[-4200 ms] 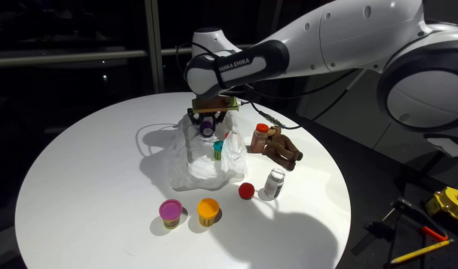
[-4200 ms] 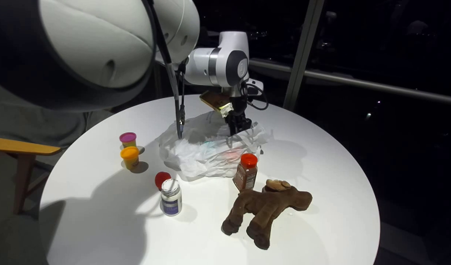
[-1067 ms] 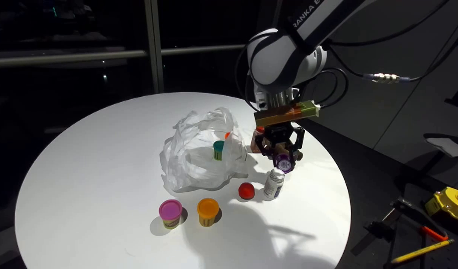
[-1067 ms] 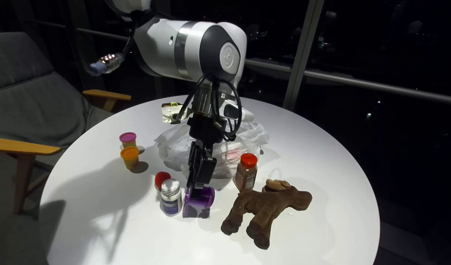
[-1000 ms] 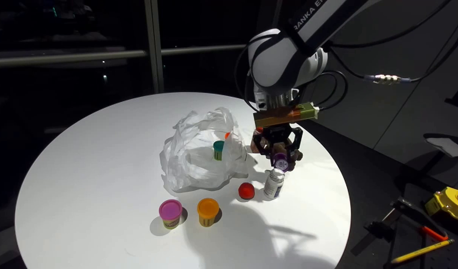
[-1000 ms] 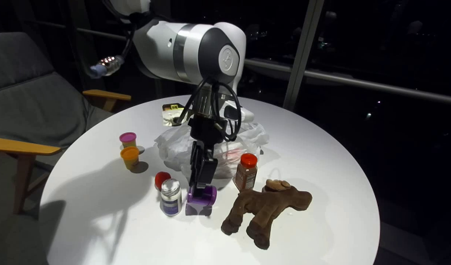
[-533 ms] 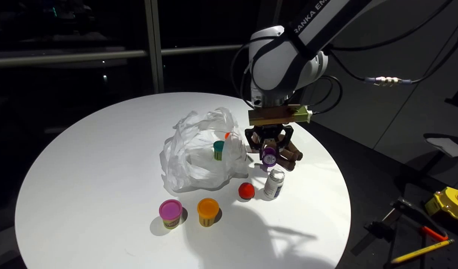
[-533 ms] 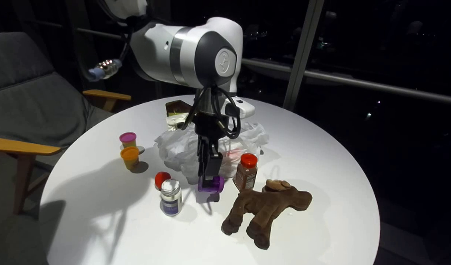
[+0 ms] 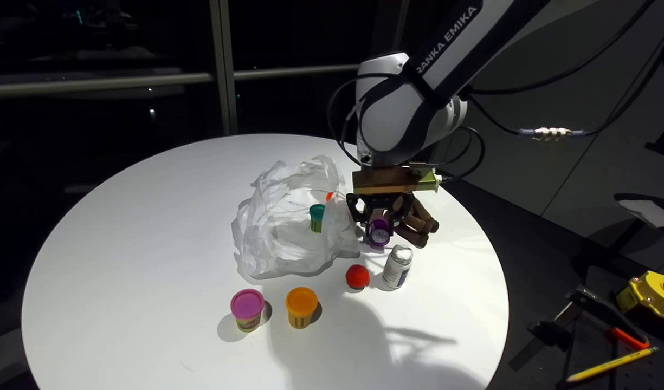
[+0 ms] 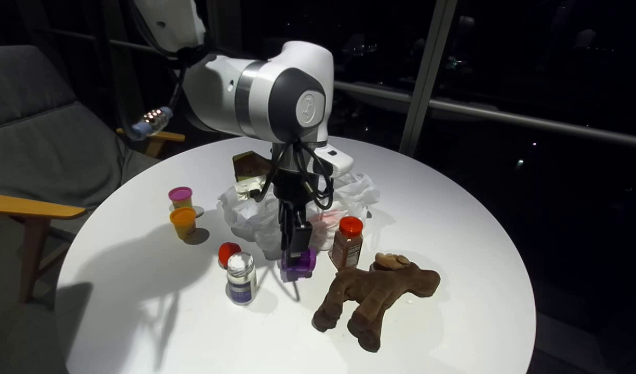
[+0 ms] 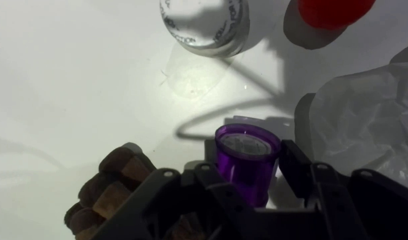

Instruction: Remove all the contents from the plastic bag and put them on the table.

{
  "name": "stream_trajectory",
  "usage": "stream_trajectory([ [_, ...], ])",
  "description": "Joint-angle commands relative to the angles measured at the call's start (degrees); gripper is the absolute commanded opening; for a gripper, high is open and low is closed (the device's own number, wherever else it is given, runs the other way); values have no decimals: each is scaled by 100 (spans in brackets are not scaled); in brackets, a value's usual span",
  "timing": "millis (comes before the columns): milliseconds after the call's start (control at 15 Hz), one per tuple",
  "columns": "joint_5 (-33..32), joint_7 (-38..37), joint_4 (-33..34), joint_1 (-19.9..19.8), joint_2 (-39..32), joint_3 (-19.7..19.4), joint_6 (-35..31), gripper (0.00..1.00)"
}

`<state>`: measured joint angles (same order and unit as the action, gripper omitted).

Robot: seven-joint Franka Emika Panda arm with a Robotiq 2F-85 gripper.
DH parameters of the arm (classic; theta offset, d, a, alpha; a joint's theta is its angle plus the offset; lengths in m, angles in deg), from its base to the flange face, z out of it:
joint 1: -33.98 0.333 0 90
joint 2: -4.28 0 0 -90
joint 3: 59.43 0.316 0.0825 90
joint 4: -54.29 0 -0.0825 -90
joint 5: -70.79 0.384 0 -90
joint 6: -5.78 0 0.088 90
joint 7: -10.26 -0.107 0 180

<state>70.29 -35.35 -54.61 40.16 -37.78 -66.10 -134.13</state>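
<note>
White table [image 9: 136, 244] — gripper [image 11: 248, 153] downward, clasping purple cup [image 11: 246, 170]

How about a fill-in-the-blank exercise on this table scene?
Between the jaws of the gripper is a cup coloured ____.
In an exterior view, the teal-lidded tub sits inside the plastic ____.
The brown toy lies on the round white ____.
Beside the pink-lidded tub stands a companion tub, lid coloured ____.

Missing words: purple; bag; table; orange.
</note>
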Motion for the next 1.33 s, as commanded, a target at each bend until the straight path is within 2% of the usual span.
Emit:
stream_trajectory([
  [0,34,106,246,96,-218,-58,80,82],
  [133,-4,67,246,161,-179,-106,84,97],
  [200,-82,1,247,247,-88,-180,111,100],
  [533,-581,-115,553,636,217,-487,450,100],
  [667,-791,65,906,666,178,-434,643,100],
  [1067,-859,1713,1922,446,-292,102,1267,100],
  [1267,-922,2568,2256,425,-597,179,1414,100],
])
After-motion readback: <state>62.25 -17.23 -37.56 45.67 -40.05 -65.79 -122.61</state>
